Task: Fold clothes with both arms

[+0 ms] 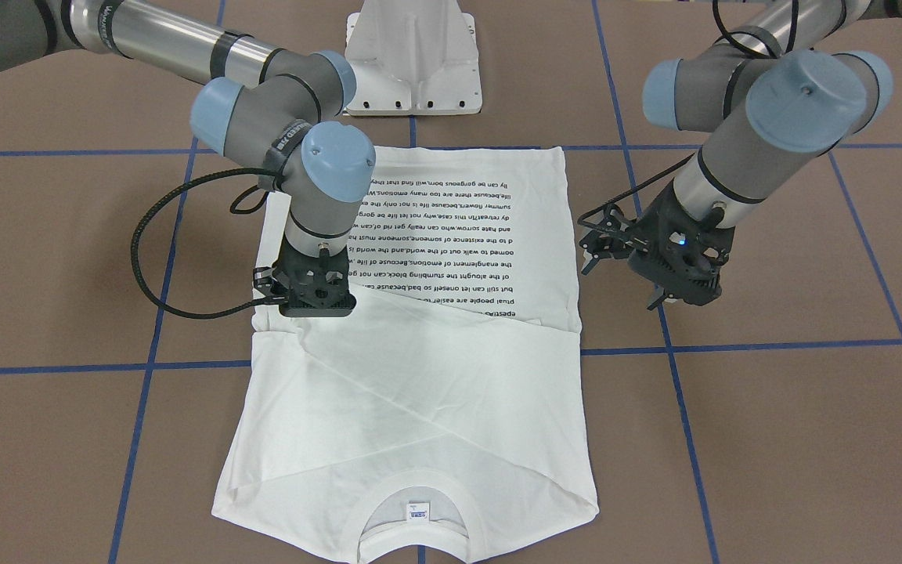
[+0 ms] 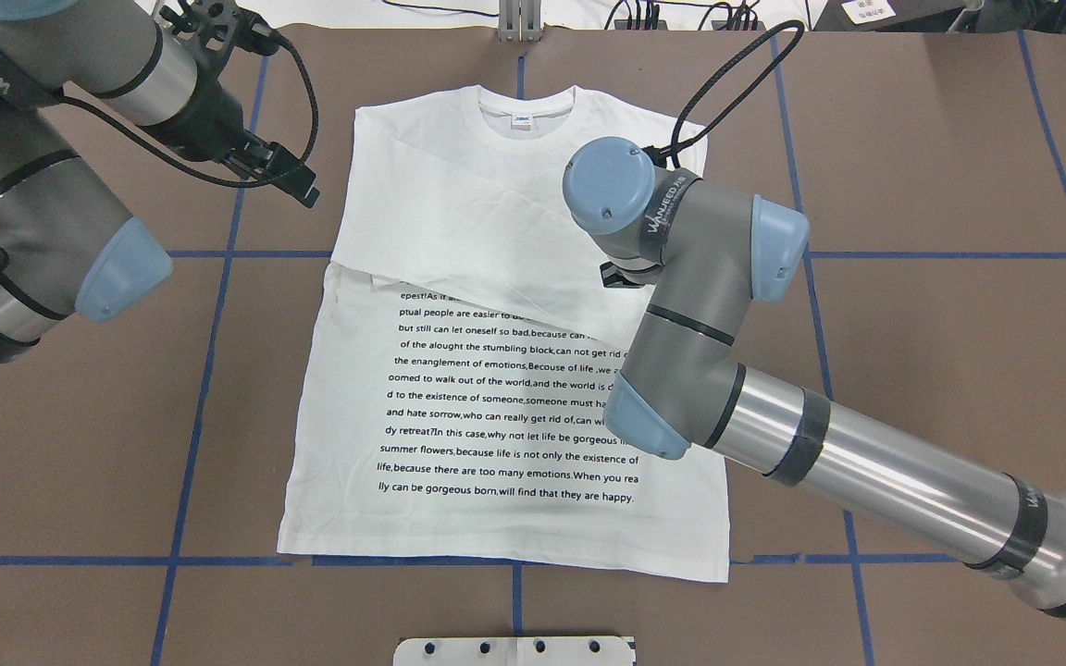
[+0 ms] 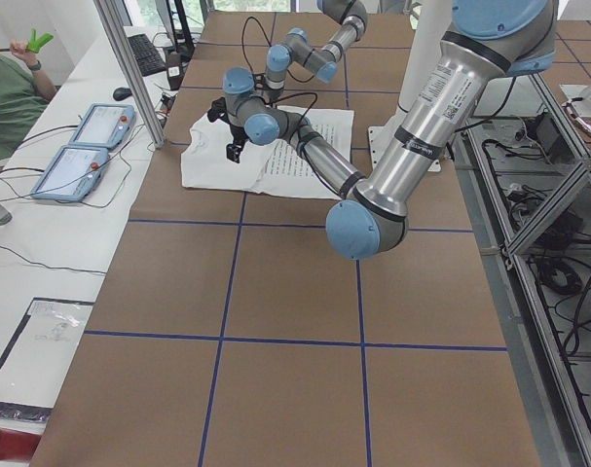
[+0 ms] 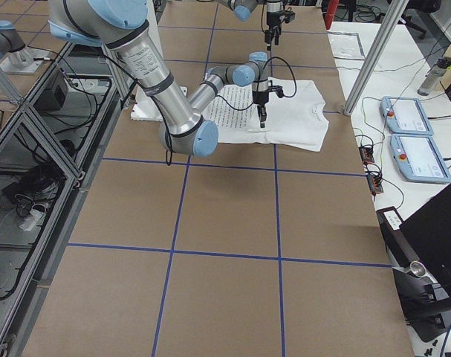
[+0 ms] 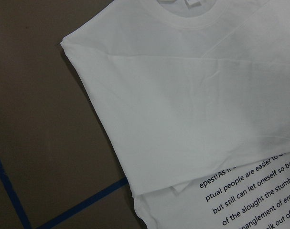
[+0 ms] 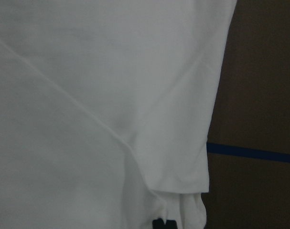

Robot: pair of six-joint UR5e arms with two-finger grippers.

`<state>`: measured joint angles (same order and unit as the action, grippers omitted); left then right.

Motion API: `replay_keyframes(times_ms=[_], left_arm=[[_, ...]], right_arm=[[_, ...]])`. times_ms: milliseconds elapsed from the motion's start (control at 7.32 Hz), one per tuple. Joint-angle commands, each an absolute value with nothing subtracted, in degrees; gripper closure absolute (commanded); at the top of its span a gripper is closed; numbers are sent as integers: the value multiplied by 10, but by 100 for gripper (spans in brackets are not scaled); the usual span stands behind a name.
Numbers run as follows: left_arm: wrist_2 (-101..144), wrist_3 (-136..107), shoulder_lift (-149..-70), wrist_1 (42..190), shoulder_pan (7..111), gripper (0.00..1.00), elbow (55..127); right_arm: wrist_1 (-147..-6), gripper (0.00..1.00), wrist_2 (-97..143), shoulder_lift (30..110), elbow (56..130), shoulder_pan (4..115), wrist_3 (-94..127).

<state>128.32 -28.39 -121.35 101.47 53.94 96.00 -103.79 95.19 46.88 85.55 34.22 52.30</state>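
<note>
Shirt (image 2: 496,518): lies flat on the table (image 2: 940,370), front up, collar (image 2: 521,104) away from the robot, both sleeves (image 2: 459,231) crossed over the chest.

Right gripper (image 1: 316,304): points straight down onto the shirt's side edge by the sleeve fold. It is closed, most likely on the cloth.

Left gripper (image 1: 593,247): off the cloth, beside the opposite edge, fingers apart, holding nothing.

Recommendation: the side fold looks to be next. Bring the left gripper level with the right, pinch at the edges only, and lift evenly so the crossed sleeves stay put.

Writing: the print (image 2: 505,416) ends "will find that they are happy." The neck label (image 1: 417,511) is too small to read.
</note>
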Motion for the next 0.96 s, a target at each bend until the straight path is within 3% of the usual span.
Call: replay_keyframes(times_ms=[0,410,546,819], left_arm=[[1283,-283,-1210,1015,539,0,960],[1280,-315,-1210,1015,538,0,964],[1278,-369,-1211,1022,532,0,968],[1257,-443,-1151,1075,498,0,1027]], right_arm=[[-1035,0,943,484,867,342,518],[-975,0,991,489,880,364,489],[-958,0,1015,516,914,364,506],[-949,0,1057,608,1054,363,554]])
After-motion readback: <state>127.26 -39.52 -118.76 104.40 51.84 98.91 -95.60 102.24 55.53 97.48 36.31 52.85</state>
